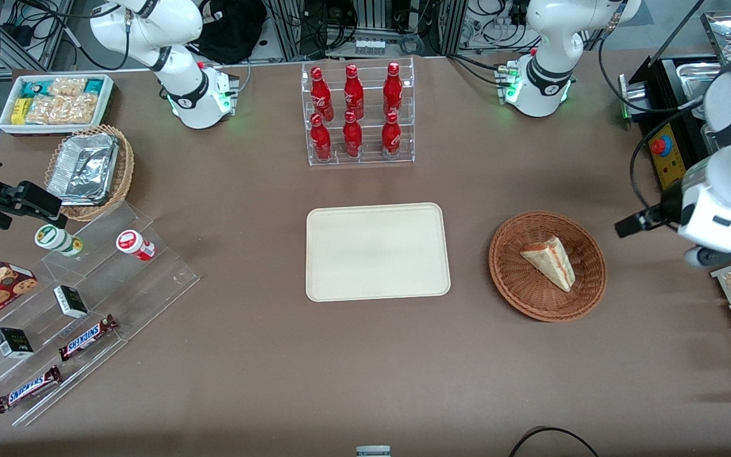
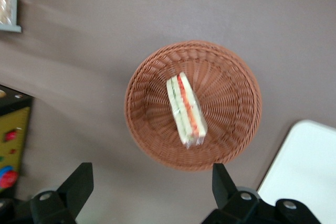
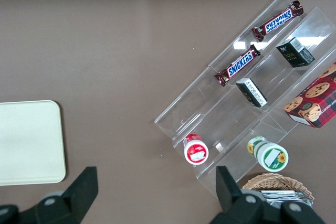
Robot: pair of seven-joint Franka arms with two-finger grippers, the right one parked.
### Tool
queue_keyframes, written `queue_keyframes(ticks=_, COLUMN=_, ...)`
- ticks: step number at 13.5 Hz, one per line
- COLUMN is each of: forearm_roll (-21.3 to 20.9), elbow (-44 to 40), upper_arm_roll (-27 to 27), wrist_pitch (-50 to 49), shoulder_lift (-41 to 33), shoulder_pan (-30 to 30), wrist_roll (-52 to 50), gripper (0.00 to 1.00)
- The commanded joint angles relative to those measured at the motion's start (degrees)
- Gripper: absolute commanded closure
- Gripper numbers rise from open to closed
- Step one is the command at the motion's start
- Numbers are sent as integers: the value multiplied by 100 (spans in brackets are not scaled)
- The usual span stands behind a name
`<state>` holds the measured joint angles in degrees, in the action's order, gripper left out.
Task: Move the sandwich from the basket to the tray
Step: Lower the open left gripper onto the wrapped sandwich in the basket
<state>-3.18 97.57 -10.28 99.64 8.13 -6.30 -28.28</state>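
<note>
Nothing is moved yet: the sandwich [image 1: 549, 261] lies in the basket [image 1: 513, 284], the tray [image 1: 377, 252] is bare, and the gripper [image 2: 152, 187] hangs above the basket, fingers spread wide.

A matte brown tabletop [image 1: 245, 355] fills the scene under soft, even light. The gripper [image 2: 151, 184], fingers spread wide, hovers over it toward the working arm's end. Farther from the front camera than the gripper, aluminium framing [image 1: 372, 16] and tangled black cables [image 1: 334, 28] line the table's edge.

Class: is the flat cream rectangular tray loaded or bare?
Bare: the tray holds nothing; the sandwich sits in the basket; open gripper above.
</note>
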Motion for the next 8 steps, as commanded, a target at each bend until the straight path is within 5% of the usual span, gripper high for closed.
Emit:
queue_keyframes(ticks=1, forearm_roll=-7, elbow=972, upper_arm_roll=-9, wrist_pitch=1000, shoulder_lift=-154, shoulder_pan=15, wrist_roll=-1166, gripper=0)
queue_keyframes(ticks=8, forearm_roll=2, elbow=2292, upper_arm_roll=-62, wrist_pitch=2717, shoulder_lift=-92, shoulder_pan=208, wrist_roll=-2663, gripper=0)
